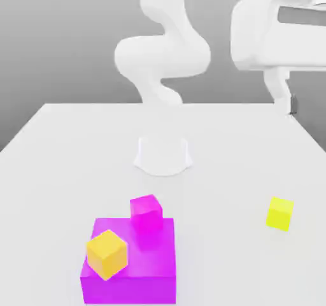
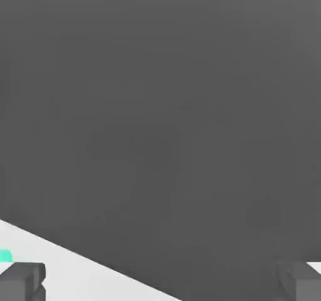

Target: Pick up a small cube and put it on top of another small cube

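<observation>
A small yellow cube (image 1: 279, 213) lies on the white table (image 1: 76, 158) at the exterior view's right. A small magenta cube (image 1: 146, 211) rests on the back edge of a large magenta block (image 1: 149, 263). An orange-yellow cube (image 1: 107, 254) sits at that block's front left corner. My gripper (image 1: 287, 106) hangs high over the table's far right side, well away from all the cubes. In the hand view its fingertips (image 2: 22, 281) stand wide apart, the gripper (image 2: 160, 284) open with nothing between them.
The arm's round white base (image 1: 163, 155) stands in the middle of the table, behind the magenta block. A small teal spot (image 2: 5, 256) shows on the table at the edge of the hand view. The table's far edge runs behind the base.
</observation>
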